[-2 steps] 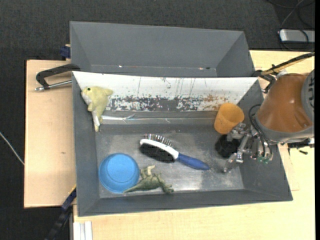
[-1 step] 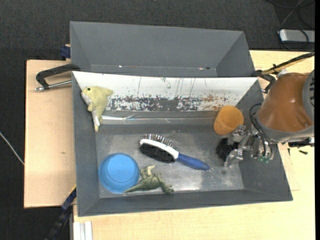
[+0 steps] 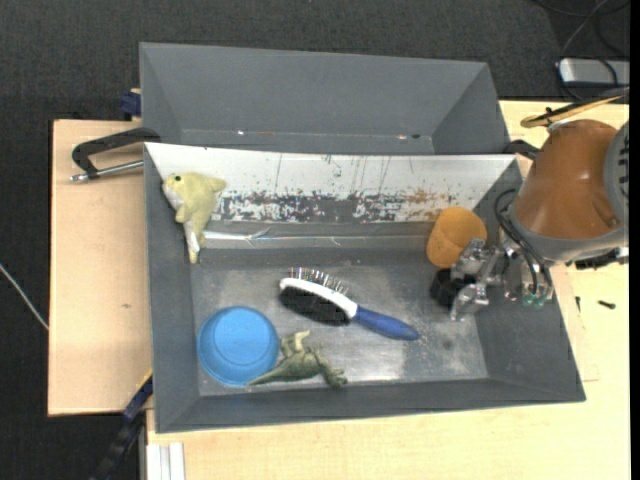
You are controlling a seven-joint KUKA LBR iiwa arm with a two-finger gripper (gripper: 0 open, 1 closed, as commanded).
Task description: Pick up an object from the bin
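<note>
My gripper hangs low at the right end of the bin, just above the floor. An orange rounded thing leans on the back wall right behind it, close to or touching it. A small black thing sits against the gripper's left side; whether it is held cannot be made out. A hairbrush with a black head, white bristles and a blue handle lies in the middle, the handle's tip pointing at the gripper and a short way from it.
A blue bowl stands at the front left with a green toy dinosaur beside it. A pale yellow plush toy leans in the back left corner. The arm's orange cover overhangs the right wall.
</note>
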